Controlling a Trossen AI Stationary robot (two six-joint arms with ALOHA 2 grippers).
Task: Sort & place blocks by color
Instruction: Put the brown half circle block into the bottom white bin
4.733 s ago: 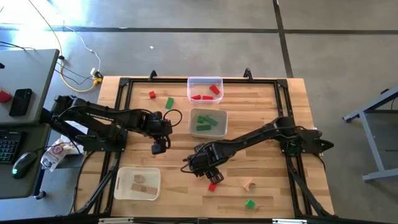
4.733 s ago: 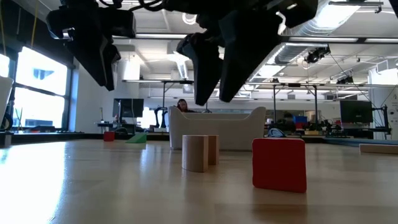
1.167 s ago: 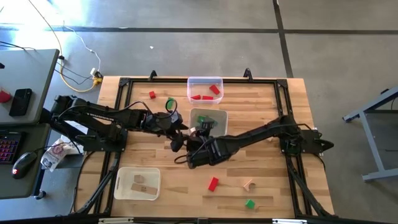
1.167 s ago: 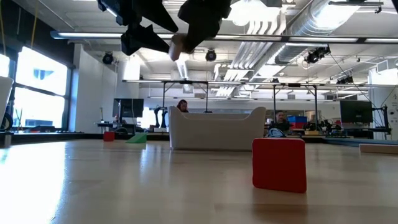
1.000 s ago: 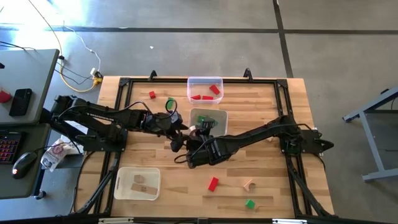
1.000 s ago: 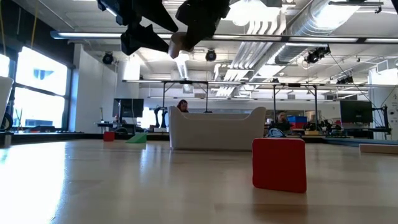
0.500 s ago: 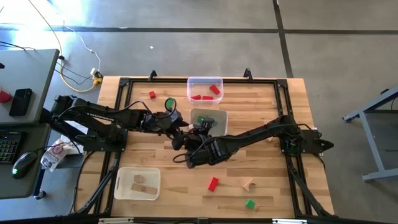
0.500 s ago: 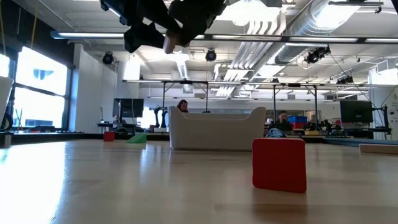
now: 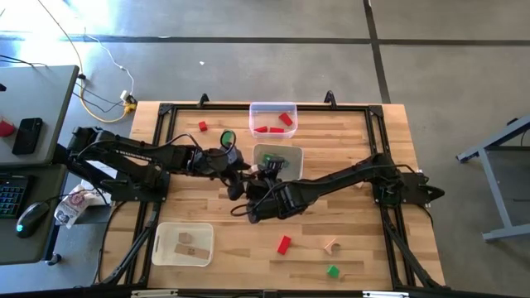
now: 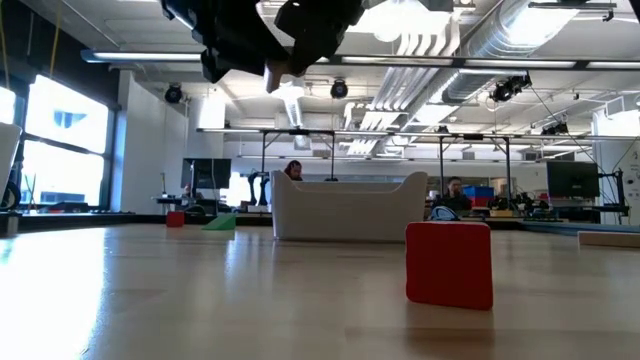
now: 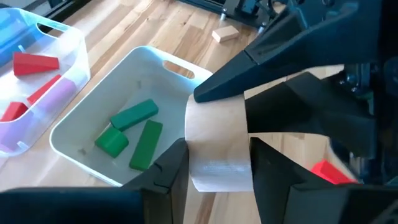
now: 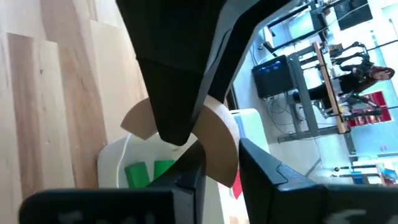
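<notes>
Above the green-block tray (image 9: 277,163), the left end effector (image 11: 214,171) clenches the plain wood block (image 11: 219,146). The right end effector (image 12: 217,165) also pinches it. Release the right only once the left holds firm.

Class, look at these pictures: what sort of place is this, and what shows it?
Probably a robotics lab or open workshop: exposed ceiling ducts, rows of workbenches with monitors, and a desk with a keyboard beside the robot's wooden table.

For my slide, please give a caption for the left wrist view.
Both grippers' fingers hold one plain light wood arch block beside the white tray of green blocks.
</notes>
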